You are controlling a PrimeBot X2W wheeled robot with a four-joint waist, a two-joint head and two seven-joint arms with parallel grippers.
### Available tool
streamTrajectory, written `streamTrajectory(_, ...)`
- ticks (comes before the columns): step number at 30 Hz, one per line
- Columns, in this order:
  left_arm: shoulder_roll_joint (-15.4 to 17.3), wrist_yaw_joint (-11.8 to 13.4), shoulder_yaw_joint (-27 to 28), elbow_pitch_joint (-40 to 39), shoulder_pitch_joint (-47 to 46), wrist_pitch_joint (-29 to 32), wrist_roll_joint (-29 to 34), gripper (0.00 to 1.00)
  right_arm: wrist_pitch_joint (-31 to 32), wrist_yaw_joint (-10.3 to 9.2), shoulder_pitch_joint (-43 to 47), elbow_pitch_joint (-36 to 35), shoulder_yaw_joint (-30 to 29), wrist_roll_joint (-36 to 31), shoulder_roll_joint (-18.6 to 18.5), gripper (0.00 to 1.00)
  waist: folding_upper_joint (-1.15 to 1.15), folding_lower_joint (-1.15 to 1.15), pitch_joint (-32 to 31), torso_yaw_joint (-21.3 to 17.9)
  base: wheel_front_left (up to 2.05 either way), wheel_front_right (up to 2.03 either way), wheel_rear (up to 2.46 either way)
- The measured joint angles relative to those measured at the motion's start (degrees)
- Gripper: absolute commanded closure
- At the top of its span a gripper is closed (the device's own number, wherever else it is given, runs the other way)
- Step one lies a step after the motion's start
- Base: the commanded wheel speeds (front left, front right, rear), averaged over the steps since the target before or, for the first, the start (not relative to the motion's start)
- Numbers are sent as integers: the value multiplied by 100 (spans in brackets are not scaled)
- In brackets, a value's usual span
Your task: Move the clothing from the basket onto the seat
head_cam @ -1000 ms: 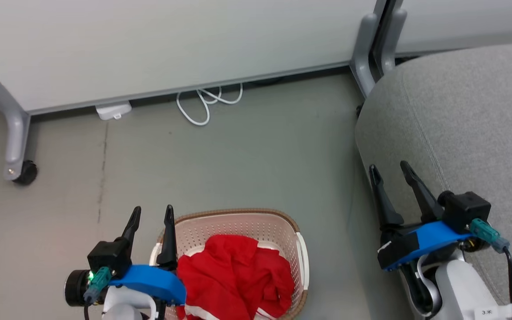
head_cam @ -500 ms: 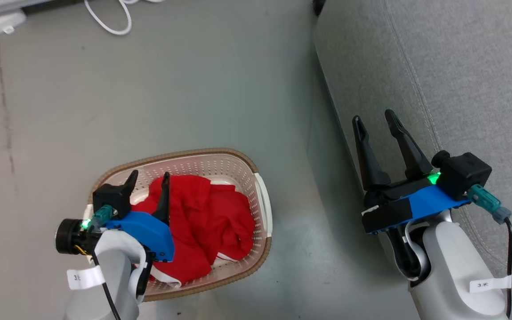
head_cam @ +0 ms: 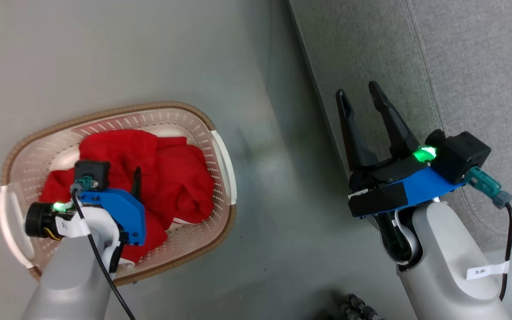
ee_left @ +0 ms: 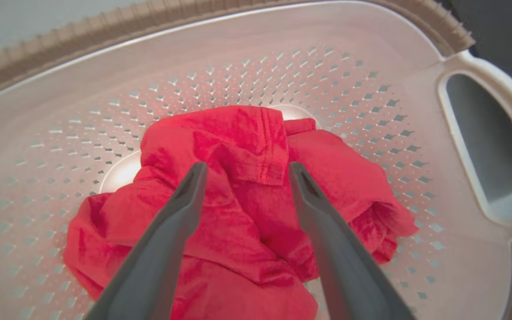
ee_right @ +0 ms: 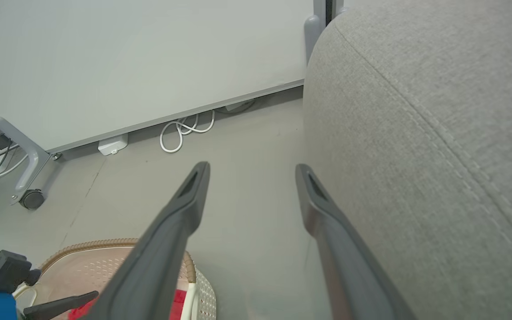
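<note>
The clothing (head_cam: pixel 171 173) is a crumpled red heap with a thin white edge, lying inside the cream basket (head_cam: pixel 118 109) on the floor. My left gripper (ee_left: pixel 244 165) points down into the basket. It is open, and its two fingers straddle a raised fold of the clothing (ee_left: pixel 247 146) with nothing pinched between them. In the head view one left fingertip (head_cam: pixel 137 171) shows over the red fabric. My right gripper (head_cam: pixel 356 89) hangs open and empty beside the front edge of the grey seat (head_cam: pixel 460 66), over the floor. The seat (ee_right: pixel 438 133) fills the right side of the right wrist view.
The basket's side handle (ee_left: pixel 487 146) is to the right of the clothing. A strip of bare grey floor (head_cam: pixel 273 200) separates basket and seat. A white panel on a castor leg (ee_right: pixel 29 195), a coiled white cable (ee_right: pixel 184 133) and a white adapter (ee_right: pixel 112 144) lie beyond.
The head camera has tilted down, shifting the whole picture. My left gripper has dropped from beside the basket's rim down into the basket, over the clothing. The right gripper stays open by the seat.
</note>
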Motion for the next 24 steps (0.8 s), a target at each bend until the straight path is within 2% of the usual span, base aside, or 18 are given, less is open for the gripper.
streamTrajectory(11, 378, 499, -8, 341, -471, 324, 110, 0, -1, 0, -51, -278, 193, 300, -1, 0, 0, 0, 640, -415, 0, 0, 0)
streamTrajectory(18, 530, 1010, 48, 430, -638, 522, 145, 0, -1, 0, -57, -323, 268, 442, 0, 0, 0, -1, 894, -572, 0, 0, 0)
streamTrajectory(24, 591, 1091, 148, 434, -667, 699, 11, 0, -1, 0, -59, -357, 342, 534, 0, 0, 0, -1, 1013, -617, 0, 0, 0)
